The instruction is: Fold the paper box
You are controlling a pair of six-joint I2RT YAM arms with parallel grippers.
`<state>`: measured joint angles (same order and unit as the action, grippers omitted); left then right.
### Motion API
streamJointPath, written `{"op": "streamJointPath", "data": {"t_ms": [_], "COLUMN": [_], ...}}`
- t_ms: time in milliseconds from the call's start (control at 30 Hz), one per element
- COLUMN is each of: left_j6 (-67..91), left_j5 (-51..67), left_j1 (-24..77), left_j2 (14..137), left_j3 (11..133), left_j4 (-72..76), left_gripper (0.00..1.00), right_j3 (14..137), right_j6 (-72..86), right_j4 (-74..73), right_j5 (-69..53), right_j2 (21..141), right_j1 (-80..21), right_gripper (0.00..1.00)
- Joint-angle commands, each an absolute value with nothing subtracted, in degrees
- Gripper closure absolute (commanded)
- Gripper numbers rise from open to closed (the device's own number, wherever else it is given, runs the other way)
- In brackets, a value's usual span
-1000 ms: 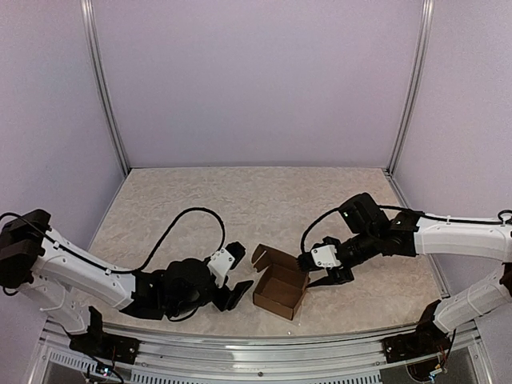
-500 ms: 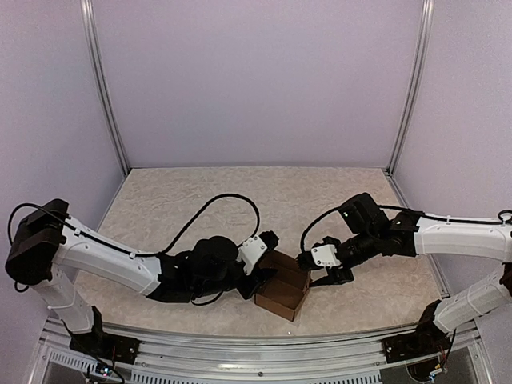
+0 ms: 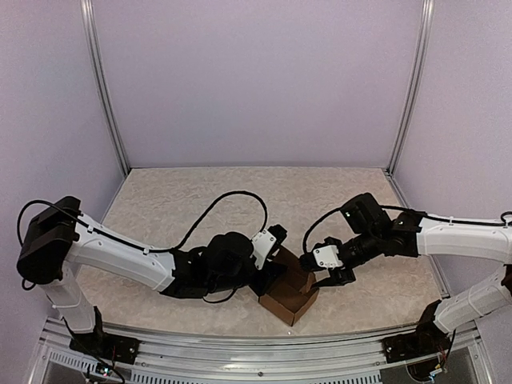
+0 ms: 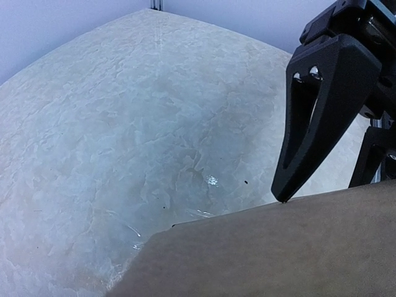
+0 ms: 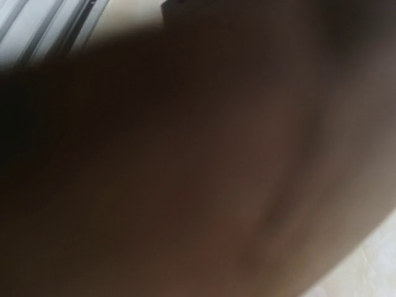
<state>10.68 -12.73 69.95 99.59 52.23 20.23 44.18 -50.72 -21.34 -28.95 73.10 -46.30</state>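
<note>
Top external, squarish brown cardboard paper box (image 3: 293, 303)

The paper box (image 3: 288, 302) is plain brown cardboard, matt and smooth. The table (image 3: 240, 200) under it has a pale, wrinkled covering that glints faintly in spots. The left arm (image 3: 120, 254) has glossy white plastic shells, and its fingers (image 4: 315, 111) are matt black plastic.

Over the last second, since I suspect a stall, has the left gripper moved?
Yes. Against the near rail, the left gripper has travelled rightward and away from it, reaching the left side of the paper box.
</note>
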Motion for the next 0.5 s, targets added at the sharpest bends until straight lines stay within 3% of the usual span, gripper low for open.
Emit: {"op": "streamJointPath", "data": {"t_ms": [0,167,467], "left_j6": [13.1,13.76,15.56], "left_j5": [-13.03,-14.59,-9.78], "left_j1": [72.62,72.75,71.02], "left_j2": [101.02,97.89,97.03], "left_j3": [48.93,47.97,56.61], "left_j4": [14.76,13.99,6.19], "left_gripper": [0.7,0.73,0.74], "right_j3": [43.94,44.06,44.03], "right_j6": [-53.35,-53.35,-52.36], "right_j4": [-25.71,-27.05,-25.95], "right_j5": [-29.8,-29.66,-28.0], "right_j2": [71.96,72.07,71.63], "right_j1": [-46.64,-46.71,-46.85], "right_gripper": [0.45,0.45,0.45]}}
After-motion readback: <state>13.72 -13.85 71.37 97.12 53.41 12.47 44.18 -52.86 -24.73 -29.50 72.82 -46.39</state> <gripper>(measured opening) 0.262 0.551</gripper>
